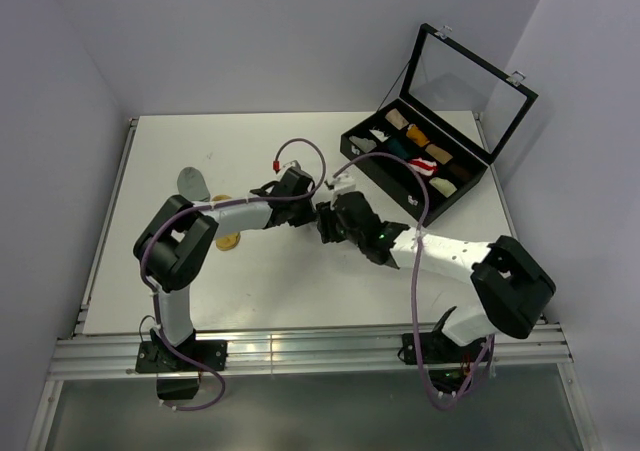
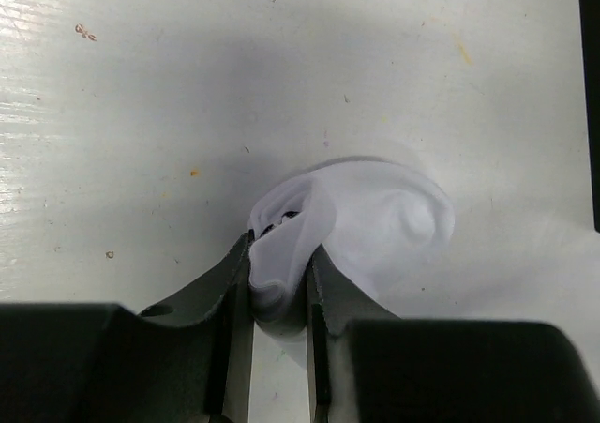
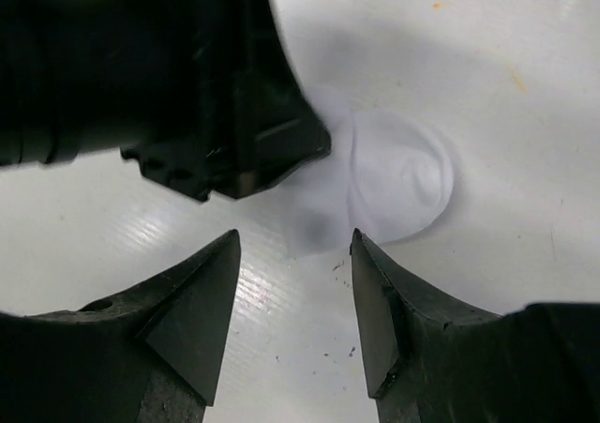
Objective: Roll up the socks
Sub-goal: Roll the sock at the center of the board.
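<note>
My left gripper [image 2: 279,264] is shut on a pinched fold of the white sock [image 2: 375,221], whose bunched, rounded end lies on the table just beyond the fingers. In the right wrist view the same white sock [image 3: 394,179] lies ahead of my right gripper [image 3: 295,245], which stands open just short of it with nothing between its fingers. From above, both grippers meet at mid-table, left gripper [image 1: 312,211] against right gripper [image 1: 332,223], hiding the white sock. A grey sock [image 1: 193,182] lies at the left. A mustard-yellow sock [image 1: 230,240] peeks out from under the left arm.
A black compartmented case [image 1: 395,186] stands at the back right with its glass lid [image 1: 470,76] raised. Several small coloured fabric rolls [image 1: 415,136] fill its compartments. The left arm's black wrist [image 3: 187,85] fills the upper left of the right wrist view.
</note>
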`<state>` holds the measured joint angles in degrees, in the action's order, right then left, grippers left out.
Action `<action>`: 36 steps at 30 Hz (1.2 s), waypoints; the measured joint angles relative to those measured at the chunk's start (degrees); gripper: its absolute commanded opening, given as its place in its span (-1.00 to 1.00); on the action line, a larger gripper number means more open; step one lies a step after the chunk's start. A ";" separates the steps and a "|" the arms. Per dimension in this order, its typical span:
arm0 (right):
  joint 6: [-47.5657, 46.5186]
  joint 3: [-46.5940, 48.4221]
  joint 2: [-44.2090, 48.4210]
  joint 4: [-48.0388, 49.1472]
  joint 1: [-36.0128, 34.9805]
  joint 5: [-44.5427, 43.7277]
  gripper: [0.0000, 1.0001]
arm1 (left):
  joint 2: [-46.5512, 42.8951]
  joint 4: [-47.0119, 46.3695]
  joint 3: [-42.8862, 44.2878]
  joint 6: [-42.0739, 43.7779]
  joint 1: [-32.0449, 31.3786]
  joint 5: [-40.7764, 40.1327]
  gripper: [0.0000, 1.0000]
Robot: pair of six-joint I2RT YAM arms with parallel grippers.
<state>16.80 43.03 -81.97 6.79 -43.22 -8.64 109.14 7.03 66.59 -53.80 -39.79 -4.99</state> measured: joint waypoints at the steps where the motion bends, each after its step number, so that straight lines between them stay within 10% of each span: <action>1: -1.36 0.02 -0.55 0.00 -2.10 -2.45 0.17 | 0.00 0.13 0.09 0.13 0.00 0.02 -0.99; 28: -17.49 2.43 -19.87 10.08 -15.74 -29.88 0.09 | 0.22 0.35 0.15 1.22 1.14 3.23 -0.99; 31: -17.22 2.43 -21.00 11.19 -15.74 -30.27 -0.04 | 0.31 0.31 0.15 1.20 1.36 3.76 -0.99; 36: -16.57 2.73 -22.12 12.07 -15.76 -30.69 -0.86 | 0.35 0.22 0.15 1.22 1.64 4.00 -0.90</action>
<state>0.23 45.76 -104.09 18.85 -58.98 -39.33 109.49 7.25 66.74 -52.58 -38.15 -0.99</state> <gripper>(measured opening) 0.264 0.257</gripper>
